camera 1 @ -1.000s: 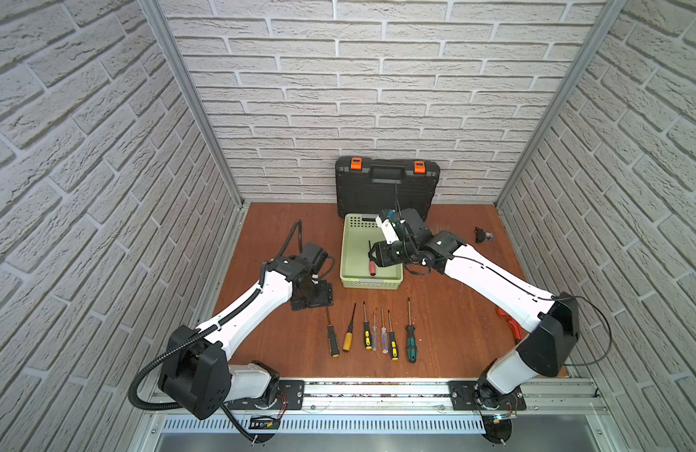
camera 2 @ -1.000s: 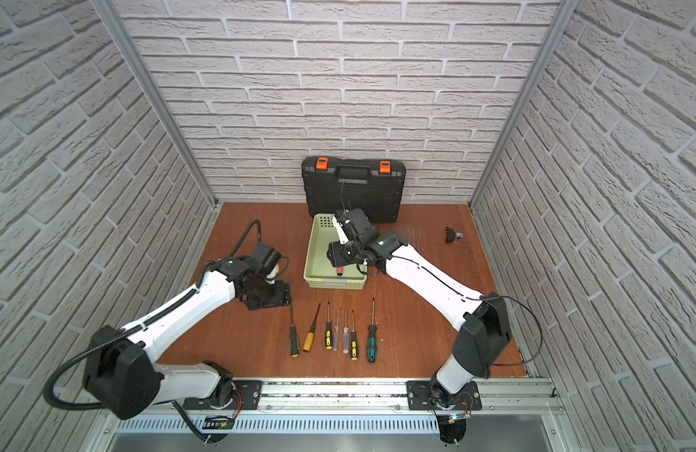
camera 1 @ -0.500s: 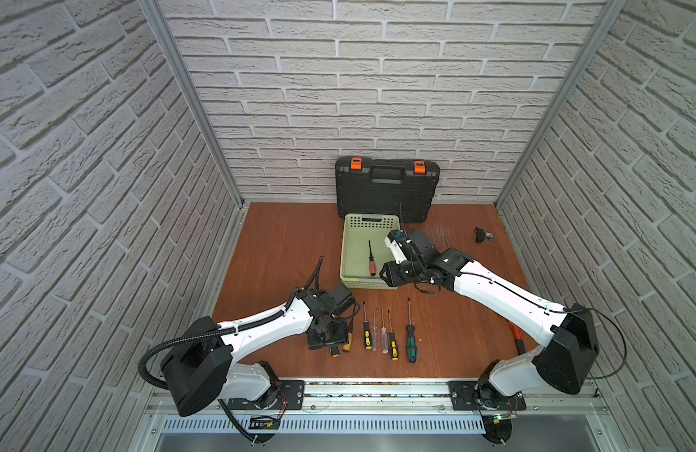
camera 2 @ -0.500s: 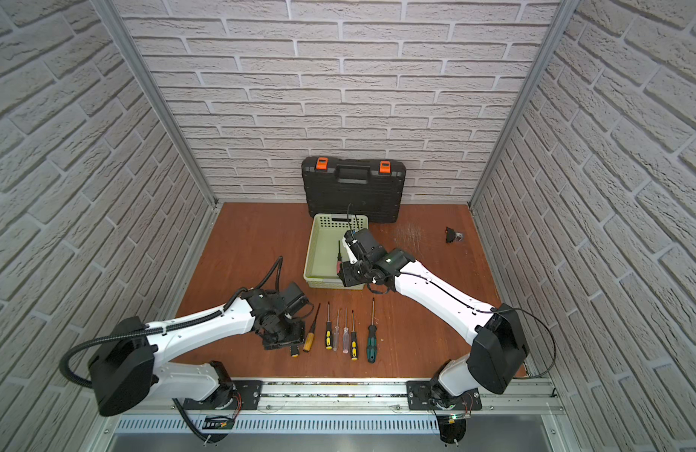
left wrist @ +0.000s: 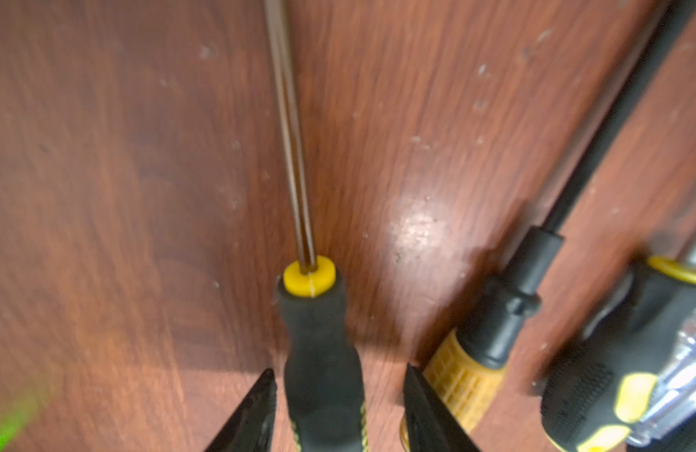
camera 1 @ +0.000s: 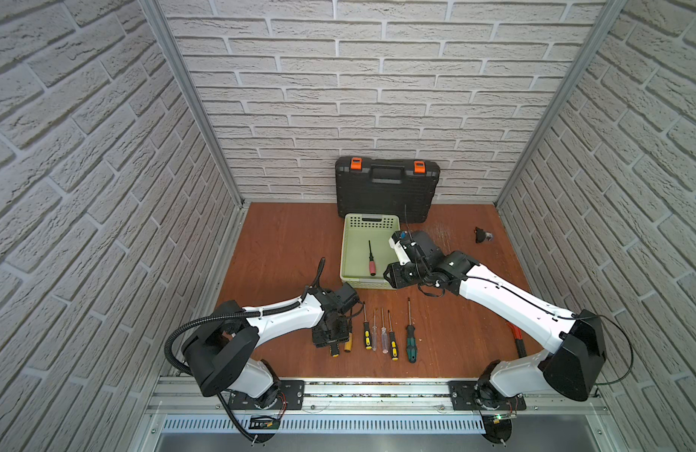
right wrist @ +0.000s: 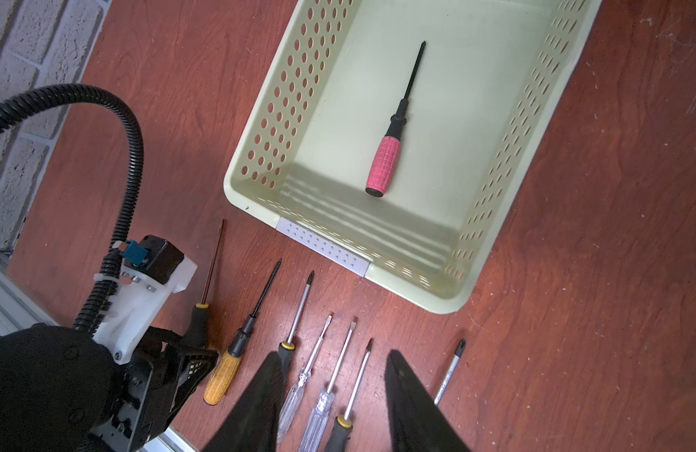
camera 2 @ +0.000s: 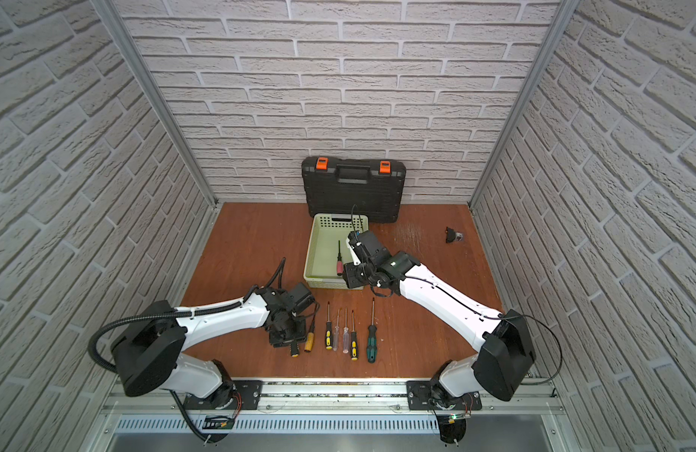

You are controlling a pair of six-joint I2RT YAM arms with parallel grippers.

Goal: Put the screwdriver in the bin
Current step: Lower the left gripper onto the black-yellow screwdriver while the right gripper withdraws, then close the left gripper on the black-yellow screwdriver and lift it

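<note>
Screwdriver (left wrist: 319, 352) is lying tip toward the back wall (camera 1: 377, 117), orange-handled screwdriver (left wrist: 463, 375) just beside. Left gripper (left wrist: 338, 370) is straddling its handle, jaws apart; right gripper (right wrist: 333, 354) is hanging spread, empty.

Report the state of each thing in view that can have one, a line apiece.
bin: upright, one screwdriver inside.
pink-handled screwdriver: lying flat in the bin.
tool case: closed, standing upright.
black-and-yellow screwdriver: flat on the table.
left gripper: open, jaws astride the black-and-yellow screwdriver's handle.
right gripper: open, empty.
other screwdrivers: flat on the table, in a row.
</note>
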